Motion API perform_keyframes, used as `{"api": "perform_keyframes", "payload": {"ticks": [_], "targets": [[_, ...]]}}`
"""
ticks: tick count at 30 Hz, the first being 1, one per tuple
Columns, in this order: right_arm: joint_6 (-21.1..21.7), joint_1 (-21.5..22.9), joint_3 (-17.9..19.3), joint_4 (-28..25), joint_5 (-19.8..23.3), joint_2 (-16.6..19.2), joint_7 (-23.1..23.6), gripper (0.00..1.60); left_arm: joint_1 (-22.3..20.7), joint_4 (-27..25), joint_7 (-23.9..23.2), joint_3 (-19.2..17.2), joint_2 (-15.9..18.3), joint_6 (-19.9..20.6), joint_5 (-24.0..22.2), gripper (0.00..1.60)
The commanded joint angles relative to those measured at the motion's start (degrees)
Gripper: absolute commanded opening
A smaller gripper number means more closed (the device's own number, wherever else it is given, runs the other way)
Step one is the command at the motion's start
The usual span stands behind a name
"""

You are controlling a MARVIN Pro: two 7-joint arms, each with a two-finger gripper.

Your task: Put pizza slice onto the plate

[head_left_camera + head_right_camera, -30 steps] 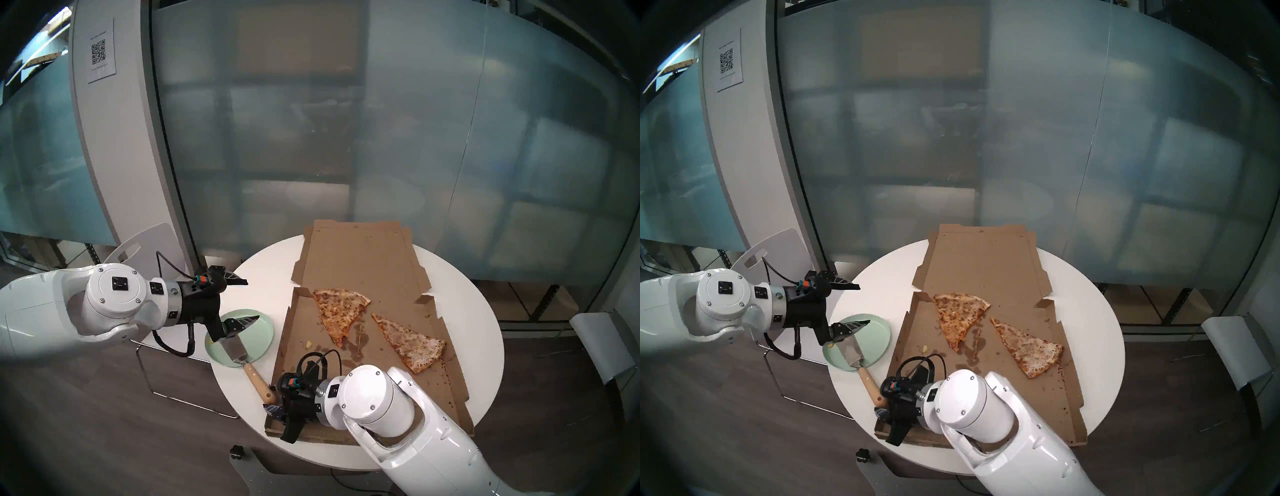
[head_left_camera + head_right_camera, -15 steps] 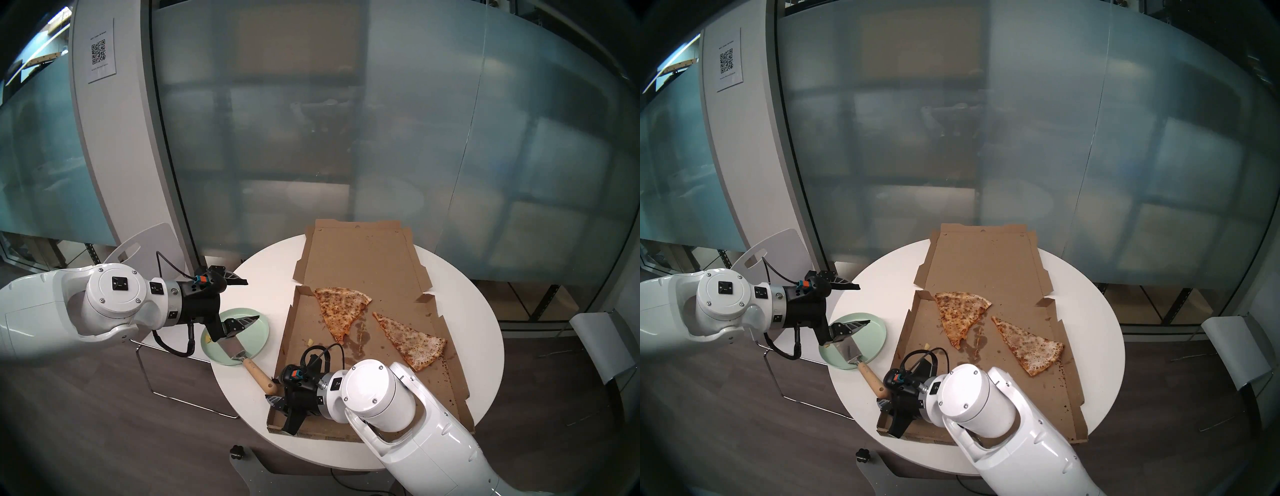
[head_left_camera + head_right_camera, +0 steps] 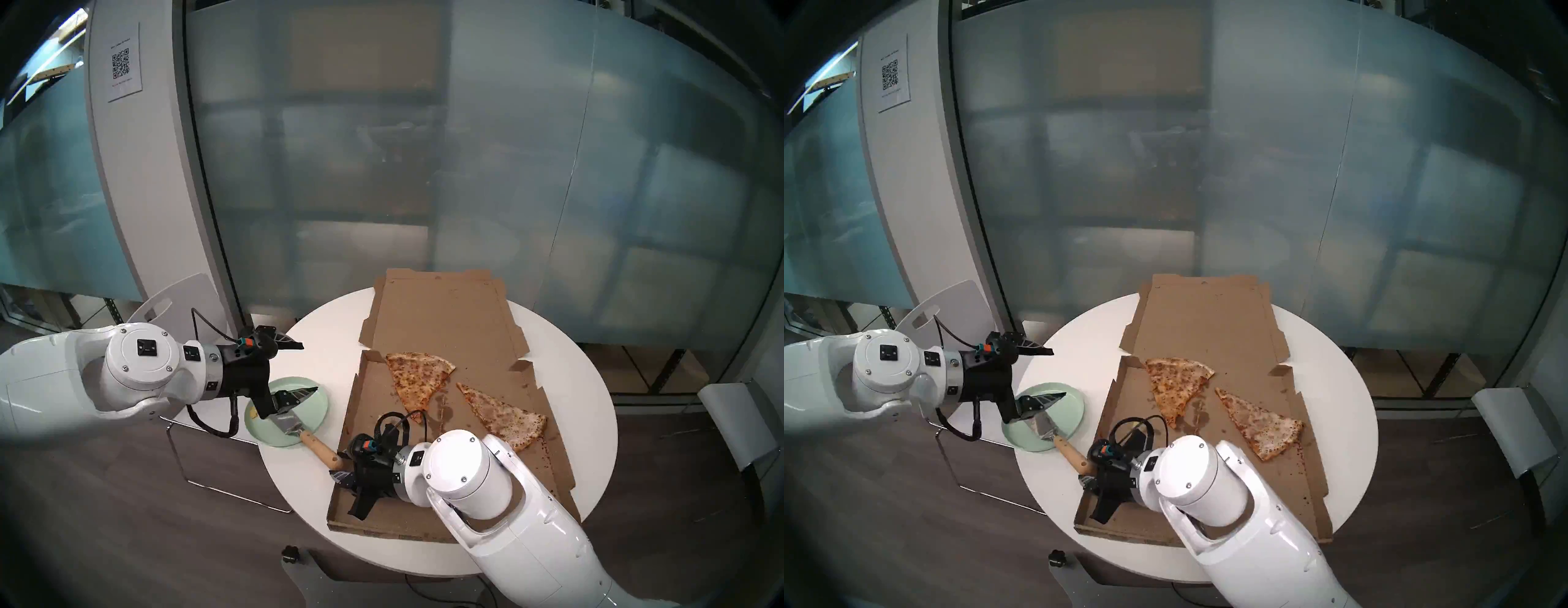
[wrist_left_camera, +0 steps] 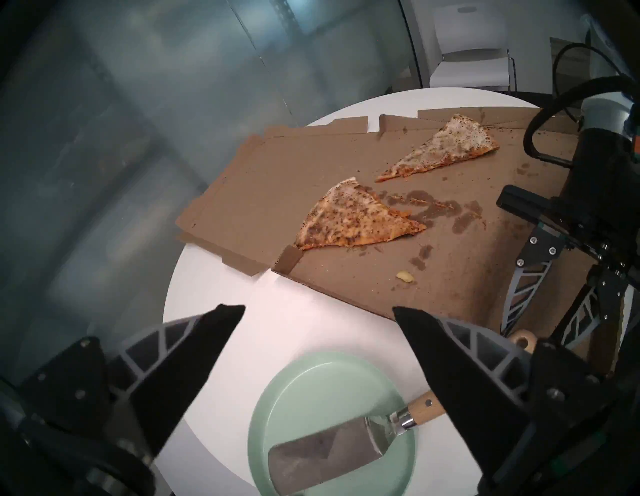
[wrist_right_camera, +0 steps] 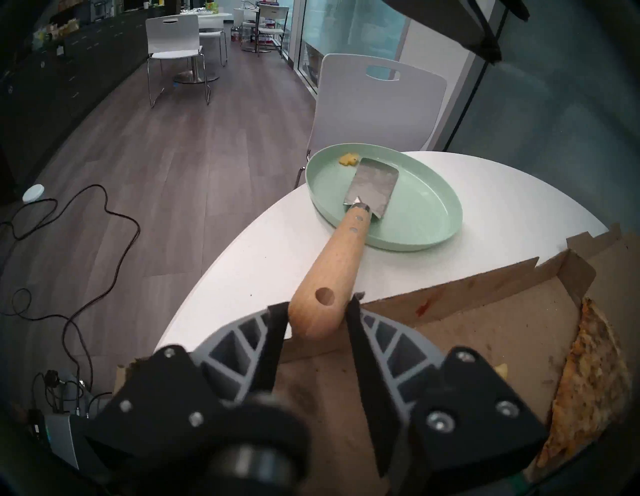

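White round table carries the job: right gripper, jaws closing around the spatula handle's butt, should clamp firmly before sliding its blade off the plate toward the pizza slice, lying in the box at three o'clock from that plate, while the left gripper hangs wide open and empty.

an open cardboard pizza box is laid flat across a round white table, its floor marked with grease stains and crumbs, and a wider, browner slice is seen lying near the box's far left corner. a metal spatula with a wooden handle is seen slanting from the box's left edge, and a small yellow scrap is found on the cardboard. a white chair is placed beside the table on a grey wood floor, where dark cables are trailed.
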Motion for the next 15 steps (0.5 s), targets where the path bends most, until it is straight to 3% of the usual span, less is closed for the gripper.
{"api": "perform_keyframes", "payload": {"ticks": [1,10,15], "targets": [[-0.4,1.3,0.4,-1.0,0.5,-0.5,0.5,0.63,-0.8,0.1,-0.1,-0.8,-0.1,0.0,0.0,1.6],[-1.0,1.5,1.5,-0.7,0.8,-0.3,0.9,0.53,-0.8,0.1,-0.1,-0.8,-0.1,0.0,0.0,1.6],[-1.5,1.4,2.5,-0.6,1.0,0.1,1.2,0.39,-0.8,0.1,-0.1,-0.8,-0.1,0.0,0.0,1.6]]}}
